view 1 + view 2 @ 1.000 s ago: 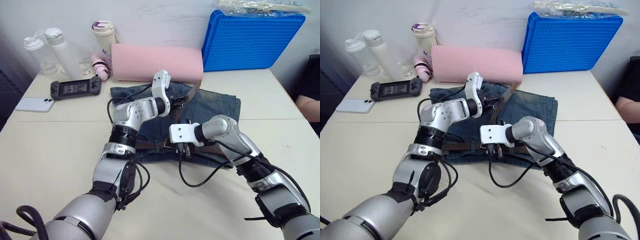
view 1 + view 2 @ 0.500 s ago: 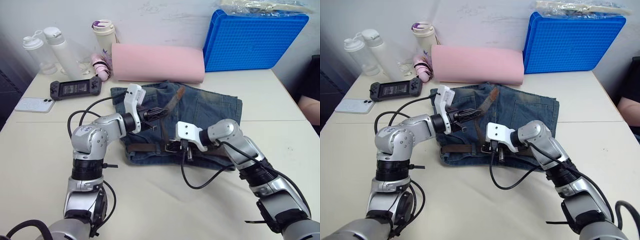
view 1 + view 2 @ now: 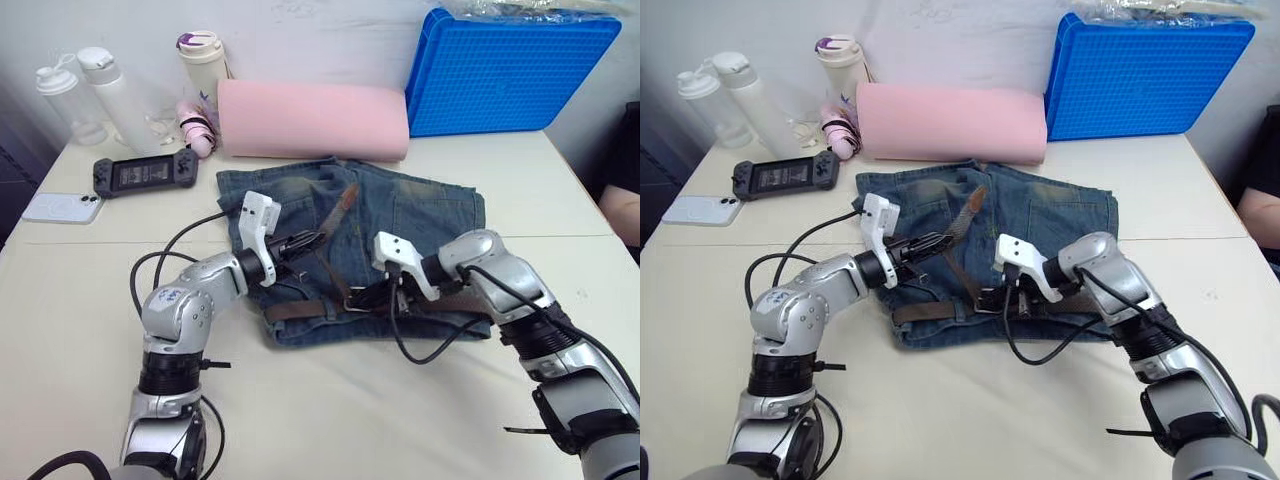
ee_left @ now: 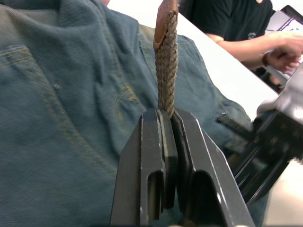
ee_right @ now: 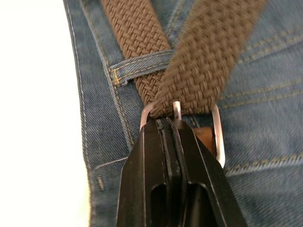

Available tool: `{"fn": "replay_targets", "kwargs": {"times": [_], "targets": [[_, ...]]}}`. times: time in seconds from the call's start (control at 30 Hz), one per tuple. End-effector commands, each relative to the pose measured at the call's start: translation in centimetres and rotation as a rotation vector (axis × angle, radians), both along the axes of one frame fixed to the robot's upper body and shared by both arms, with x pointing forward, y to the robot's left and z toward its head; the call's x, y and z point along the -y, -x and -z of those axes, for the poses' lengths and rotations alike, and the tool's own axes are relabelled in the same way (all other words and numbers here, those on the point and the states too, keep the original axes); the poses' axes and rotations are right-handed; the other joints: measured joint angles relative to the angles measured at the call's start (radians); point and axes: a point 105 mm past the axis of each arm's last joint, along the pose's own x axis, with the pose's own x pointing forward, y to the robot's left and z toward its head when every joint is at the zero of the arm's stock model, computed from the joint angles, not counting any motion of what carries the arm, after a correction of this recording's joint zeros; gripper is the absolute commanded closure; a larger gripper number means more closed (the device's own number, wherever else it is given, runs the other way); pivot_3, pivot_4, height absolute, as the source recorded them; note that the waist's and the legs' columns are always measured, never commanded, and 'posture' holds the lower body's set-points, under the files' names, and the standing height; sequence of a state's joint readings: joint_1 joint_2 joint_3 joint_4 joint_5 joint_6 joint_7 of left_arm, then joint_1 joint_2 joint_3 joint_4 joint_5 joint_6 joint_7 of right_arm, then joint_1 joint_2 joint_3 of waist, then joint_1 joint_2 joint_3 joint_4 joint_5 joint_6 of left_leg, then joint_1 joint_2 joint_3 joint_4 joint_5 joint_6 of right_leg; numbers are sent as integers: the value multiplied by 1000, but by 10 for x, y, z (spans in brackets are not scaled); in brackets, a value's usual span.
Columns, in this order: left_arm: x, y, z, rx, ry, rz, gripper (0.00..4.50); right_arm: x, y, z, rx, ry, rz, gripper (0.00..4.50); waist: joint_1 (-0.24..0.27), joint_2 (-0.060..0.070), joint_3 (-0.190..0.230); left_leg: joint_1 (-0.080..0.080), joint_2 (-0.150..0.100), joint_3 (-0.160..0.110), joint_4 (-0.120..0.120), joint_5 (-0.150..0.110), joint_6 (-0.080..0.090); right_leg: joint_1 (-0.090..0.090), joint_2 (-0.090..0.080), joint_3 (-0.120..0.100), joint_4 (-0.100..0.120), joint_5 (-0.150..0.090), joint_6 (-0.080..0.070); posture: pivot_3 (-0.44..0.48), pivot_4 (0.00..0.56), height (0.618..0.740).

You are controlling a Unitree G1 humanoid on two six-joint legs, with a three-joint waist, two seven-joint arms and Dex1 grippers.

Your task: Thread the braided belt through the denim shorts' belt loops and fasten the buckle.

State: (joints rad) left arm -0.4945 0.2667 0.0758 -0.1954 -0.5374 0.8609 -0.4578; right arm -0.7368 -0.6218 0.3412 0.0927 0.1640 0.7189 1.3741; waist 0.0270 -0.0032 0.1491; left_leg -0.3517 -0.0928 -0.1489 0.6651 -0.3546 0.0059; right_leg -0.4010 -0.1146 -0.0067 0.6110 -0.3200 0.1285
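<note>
Between the two grippers, the denim shorts [image 3: 400, 215] lie flat on the table [image 3: 90, 290], waistband toward the robot, with the braided belt [image 3: 940, 309] running along that waistband. Left gripper [image 4: 166, 118] is clamped on the belt's free end: the woven strap rises edge-on from between its fingers [image 4: 149, 142], the tapered tip [image 4: 165, 21] standing beyond them over the denim. Right gripper [image 5: 164, 124] is pressed shut on the buckle [image 5: 217, 135], its silver frame showing on either side of the fingertips and the prong just ahead of them. Just beyond that grip the strap passes under one of the belt loops [image 5: 137, 66], and a second run of strap crosses over it diagonally.
</note>
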Motion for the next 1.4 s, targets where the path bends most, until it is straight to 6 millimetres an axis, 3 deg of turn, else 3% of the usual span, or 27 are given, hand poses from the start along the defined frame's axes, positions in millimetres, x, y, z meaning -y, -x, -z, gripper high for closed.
{"fn": "replay_targets", "kwargs": {"times": [0.03,0.2,0.53,0.63,0.77,1.1,1.4], "targets": [[0,8,-22,175,-21,24,4500,11,-8,-26,-34,-93,93,4469,-1,-1,1,-3,0,0,1,0,0,-4,0,0,1,0,0,0,150,740],[9,16,-15,237,-80,99,4500,16,-11,-50,-51,-189,148,4469,-2,1,4,-4,0,1,0,1,-1,-9,-1,1,2,0,0,0,150,740],[26,25,-5,376,-208,230,4500,26,7,-46,-21,-149,174,4469,-1,1,5,-4,1,3,0,0,-1,-10,-1,3,1,0,0,0,150,740],[22,21,-4,354,-188,206,4500,25,11,-45,39,-125,160,4469,0,1,5,-4,0,4,0,0,-1,-10,0,3,2,0,0,0,150,740],[11,16,3,360,-259,176,4500,8,20,-36,44,-142,119,4469,0,0,5,-4,1,4,0,0,-1,-11,0,4,2,0,0,0,150,740],[-9,15,25,261,-290,78,4500,-18,-6,-21,85,-112,124,4469,-3,1,5,-3,0,5,0,0,-1,-13,0,7,8,0,0,0,150,740],[-16,19,28,237,-288,25,4500,-23,-6,-5,35,-71,81,4469,-4,1,5,-3,0,4,0,0,-1,-13,0,7,10,0,0,0,150,740]]}}
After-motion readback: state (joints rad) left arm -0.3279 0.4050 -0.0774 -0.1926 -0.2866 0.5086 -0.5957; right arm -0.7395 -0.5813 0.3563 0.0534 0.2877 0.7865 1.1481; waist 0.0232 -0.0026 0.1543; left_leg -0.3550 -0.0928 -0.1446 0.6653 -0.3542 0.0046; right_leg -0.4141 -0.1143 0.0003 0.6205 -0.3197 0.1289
